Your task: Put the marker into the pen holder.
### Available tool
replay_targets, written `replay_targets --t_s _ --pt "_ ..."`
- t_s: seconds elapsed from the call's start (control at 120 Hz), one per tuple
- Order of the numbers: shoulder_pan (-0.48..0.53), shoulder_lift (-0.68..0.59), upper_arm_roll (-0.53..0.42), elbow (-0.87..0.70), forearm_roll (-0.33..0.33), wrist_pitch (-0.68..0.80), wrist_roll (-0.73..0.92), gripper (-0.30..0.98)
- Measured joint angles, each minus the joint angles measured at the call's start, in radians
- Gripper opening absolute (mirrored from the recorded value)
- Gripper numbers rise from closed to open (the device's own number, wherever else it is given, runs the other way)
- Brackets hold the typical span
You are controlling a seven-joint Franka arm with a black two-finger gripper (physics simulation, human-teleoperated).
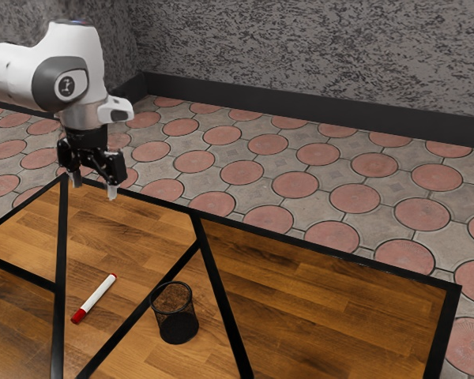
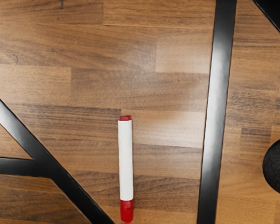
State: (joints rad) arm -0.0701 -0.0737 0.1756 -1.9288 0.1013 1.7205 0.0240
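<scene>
My gripper (image 1: pixel 94 189) hangs high above the table in the exterior view, its two fingers apart with nothing between them. The white marker with red ends (image 1: pixel 94 298) lies flat on the wood, well below the hand. To the exterior view's right of it stands the black mesh pen holder (image 1: pixel 174 313), upright and with its mouth upward. In the wrist view the marker (image 2: pixel 125 161) lies on bare wood between black strips, and part of the dark pen holder (image 2: pixel 278 167) appears at the picture's edge.
The wooden tabletop (image 1: pixel 324 292) has black strips across it and a black border (image 1: pixel 340 254). Patterned floor tiles (image 1: pixel 355 198) and a grey wall (image 1: pixel 300 55) lie beyond the table.
</scene>
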Motion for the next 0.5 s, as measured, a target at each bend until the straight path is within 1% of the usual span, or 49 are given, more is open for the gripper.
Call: replay_targets --t_s 0.1,0.167,0.267,0.333,0.417,0.5 --pt "-0.032 0.078 0.038 -0.108 0.002 0.142 0.0 0.69" --pt "-0.058 0.127 0.073 -0.143 -0.003 0.228 -0.001 0.69" --pt "-0.029 0.189 0.088 -0.185 -0.033 0.349 -0.006 0.69" --pt "-0.015 0.192 0.093 -0.253 -0.042 0.454 0.012 0.69" --pt "-0.014 0.144 0.095 -0.38 -0.049 0.58 0.051 0.69" --pt "-0.022 0.127 0.108 -0.465 -0.052 0.682 0.092 0.69"
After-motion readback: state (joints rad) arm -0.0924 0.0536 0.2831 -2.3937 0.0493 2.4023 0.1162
